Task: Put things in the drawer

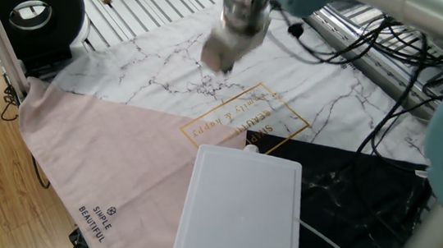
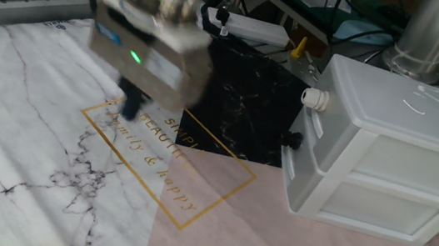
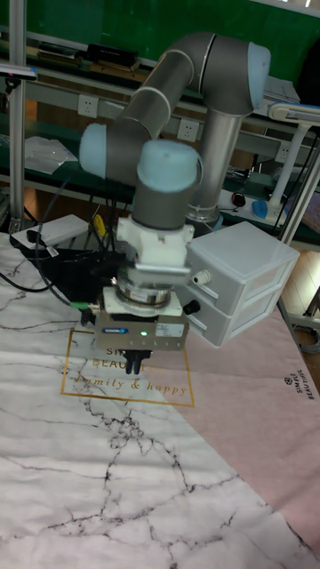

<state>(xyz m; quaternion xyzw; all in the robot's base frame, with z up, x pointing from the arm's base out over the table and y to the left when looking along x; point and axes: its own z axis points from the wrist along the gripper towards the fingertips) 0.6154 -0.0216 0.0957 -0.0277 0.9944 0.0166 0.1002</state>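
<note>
- Gripper (image 3: 136,364) hanging over the marble-print cloth (image 3: 107,462), pointing down, above the top edge of the gold frame (image 3: 126,385) printed on it.
- Smeared by motion in both fixed views (image 1: 214,57) (image 2: 131,108); sharp only in the tall view.
- Jaws: dark fingers (image 3: 131,362) seen as one close clump under the body; cannot tell whether fully closed or pinching something.
- Green light (image 2: 135,57) lit on the gripper body.
- Cube: not to be made out in any view, neither on the cloths nor plainly between the fingers.
- Drawer (image 2: 392,153) standing well apart from the gripper, on the pink cloth (image 2: 272,239), beside the black marbled patch (image 2: 246,109).
- Two fronts stacked, both pushed in flush; white knob (image 2: 315,99) on the upper, dark knob (image 2: 290,138) on the lower.
- Flat white top (image 1: 240,217) facing up in one fixed view, nothing on it.
- Round black device (image 1: 27,9) at the far corner, off the cloths, well away from both drawer and gripper.
- Black cables (image 1: 376,66) trailing across the table behind the arm.
- Grey arm with pale blue joints (image 3: 169,173) arching from its base behind the drawer and down to the wrist.
</note>
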